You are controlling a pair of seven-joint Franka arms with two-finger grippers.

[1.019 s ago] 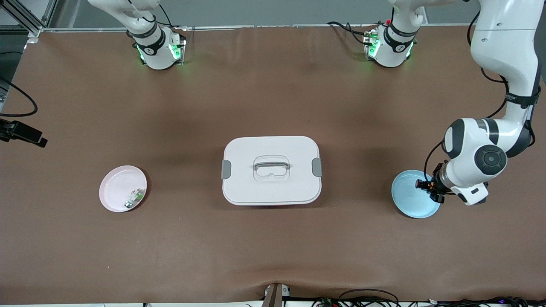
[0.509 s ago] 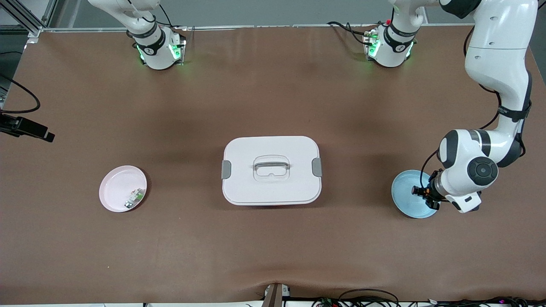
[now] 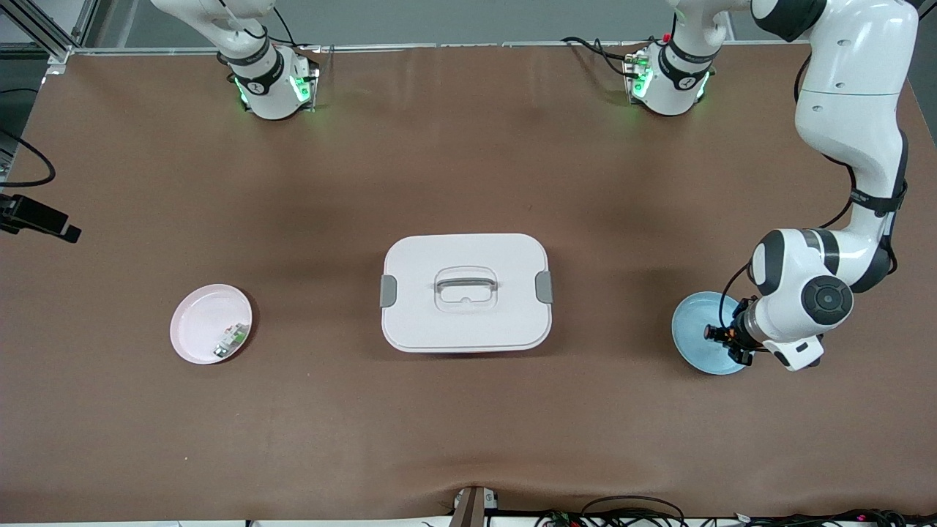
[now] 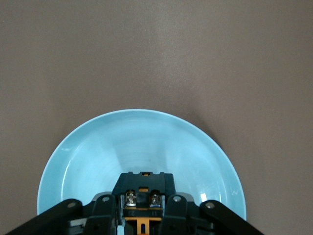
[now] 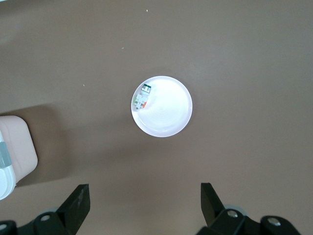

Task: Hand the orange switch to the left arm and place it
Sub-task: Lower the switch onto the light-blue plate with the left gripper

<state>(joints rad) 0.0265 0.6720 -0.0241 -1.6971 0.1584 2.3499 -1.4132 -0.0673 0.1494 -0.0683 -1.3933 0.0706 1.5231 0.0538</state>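
Over the blue plate (image 3: pixel 699 338), toward the left arm's end of the table from the box (image 3: pixel 465 292), hangs the left gripper (image 4: pixel 143 215); its dark fingers (image 4: pixel 105 211) are pressed together on the orange switch (image 4: pixel 142 193), a small black blocky part with two bright screw heads and an orange piece below them, held just above the plate's glossy, shallow round dish; in the front view the gripper (image 3: pixel 725 341) is mostly hidden under the smooth white wrist of the left arm (image 3: pixel 842 176), which bends down from its base by the table's edge; the box sits mid-table, a white rounded-rectangular lidded container with grey side latches and a recessed handle in its top, matte and plain; on the box's right-arm side lies the pink plate (image 3: pixel 201 322), round and shallow, with a small white-and-green component (image 3: pixel 229 341) against its rim; high over that pink plate (image 5: pixel 168 110) waits the right gripper (image 5: pixel 145 200), its two black fingers (image 5: pixel 78 201) spread wide with nothing between them; the table (image 3: pixel 468 146) is covered in a smooth brown mat.
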